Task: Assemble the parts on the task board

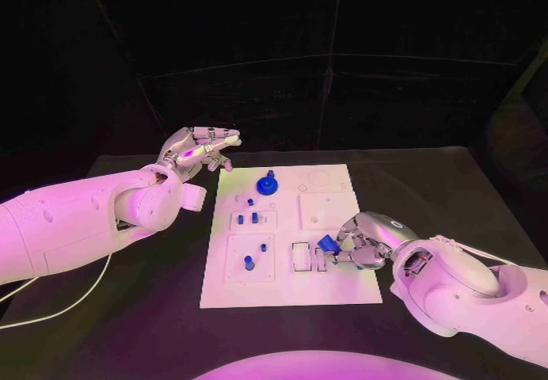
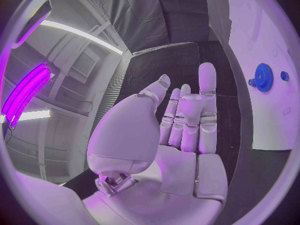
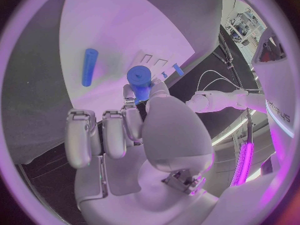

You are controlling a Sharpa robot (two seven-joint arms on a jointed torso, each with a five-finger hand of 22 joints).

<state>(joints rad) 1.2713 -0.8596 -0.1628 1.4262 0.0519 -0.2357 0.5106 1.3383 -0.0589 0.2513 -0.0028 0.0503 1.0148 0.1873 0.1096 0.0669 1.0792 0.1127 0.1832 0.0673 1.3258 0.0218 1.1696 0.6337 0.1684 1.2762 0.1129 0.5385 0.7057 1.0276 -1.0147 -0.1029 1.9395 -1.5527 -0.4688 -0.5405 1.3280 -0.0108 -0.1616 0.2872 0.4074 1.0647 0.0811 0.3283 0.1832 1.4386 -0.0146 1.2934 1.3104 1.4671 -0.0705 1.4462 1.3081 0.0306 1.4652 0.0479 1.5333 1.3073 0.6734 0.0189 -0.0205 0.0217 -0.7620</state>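
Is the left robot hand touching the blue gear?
Apart. In the head view the left robot hand hovers beyond the board's far-left corner, with bare board before the blue gear.

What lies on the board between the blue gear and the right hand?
In the head view, between the blue gear and the right hand lies bare white task board with a raised square panel; no loose parts.

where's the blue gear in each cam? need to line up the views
Head view: blue gear stands at the far left corner of the white task board, just right of the left hand.
Left wrist view: blue gear on the task board, to the right of the fingers.
Right wrist view: I cannot pick it out.
Shared landmark: the task board.
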